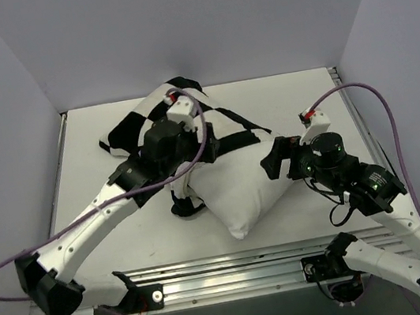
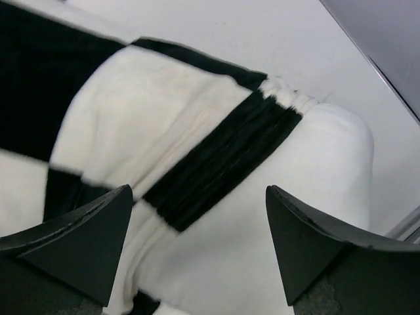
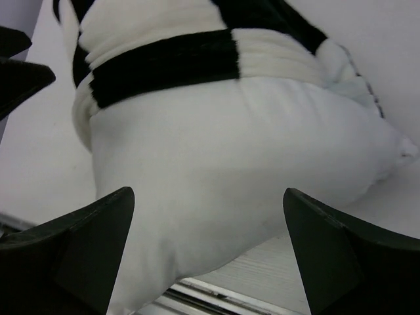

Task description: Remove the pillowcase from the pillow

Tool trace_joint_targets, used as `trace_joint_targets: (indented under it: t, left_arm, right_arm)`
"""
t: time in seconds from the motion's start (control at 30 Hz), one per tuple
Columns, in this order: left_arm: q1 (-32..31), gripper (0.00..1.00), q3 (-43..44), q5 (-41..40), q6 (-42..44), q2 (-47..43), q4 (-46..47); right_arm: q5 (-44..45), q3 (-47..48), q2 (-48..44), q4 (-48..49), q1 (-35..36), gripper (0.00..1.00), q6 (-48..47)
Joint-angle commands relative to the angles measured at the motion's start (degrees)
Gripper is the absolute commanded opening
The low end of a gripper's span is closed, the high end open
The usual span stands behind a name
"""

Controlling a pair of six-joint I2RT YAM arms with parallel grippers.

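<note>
**Pillow half out of its cover, both grippers empty**

The thin, soft black-and-white checkerboard pillowcase [image 1: 130, 134] lay bunched over the far-left end of the plump rectangular plain white pillow [image 1: 239, 189]. The pillow sat diagonally on the white table [image 1: 297, 100] w/ its near corner bare and pointing toward the arm bases. From the left wrist, the cover's open edge was gathered into tight folds across the cushion, w/ a black band marking the line. Bare white fabric showed on the near side of that band.

The left gripper [image 2: 198, 188] hovered over the gathered edge, jaws spread wide and holding nothing. The right gripper [image 3: 209, 190] faced the bare right flank of the pillow from just beside it. Its jaws were likewise wide apart, w/ nothing between them.

Judged from the layout, approx. half the job was done: the near half was uncovered and the far half was inside the cover. Left to do was a fresh hold on the fabric edge, prob. w/ the other arm pinning or pulling the bare end. The cover then had to slide off the far end. Whether the far corners were snagged inside couldn't be told from these views.
</note>
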Motion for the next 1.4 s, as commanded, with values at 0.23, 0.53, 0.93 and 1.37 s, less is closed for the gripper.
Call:
trace_joint_targets:
  t: [0.23,0.53,0.93,1.37]
  left_arm:
    - [-4.5,0.9,30.1,4.7,15.0,32.1,-8.1]
    - [0.7,0.74,8.9,-5.5,1.1,22.8,-5.5]
    - [1.4,0.72,-16.9,-3.8,-11.1,7.1,2.5]
    - [1.4,0.71,-8.8,-4.8,-9.1,10.7,1.3]
  right_arm:
    - [7.8,-7.0,1.4,4.6,-8.8,0.94,5.3]
    - [-10.4,-18.7,1.1,17.3,-16.9,1.0,9.1]
    - [-24.7,-22.0,9.1,30.5,-18.6,1.0,13.1]
    - [-30.4,-23.3,8.0,22.0,-15.8,1.0,11.0]
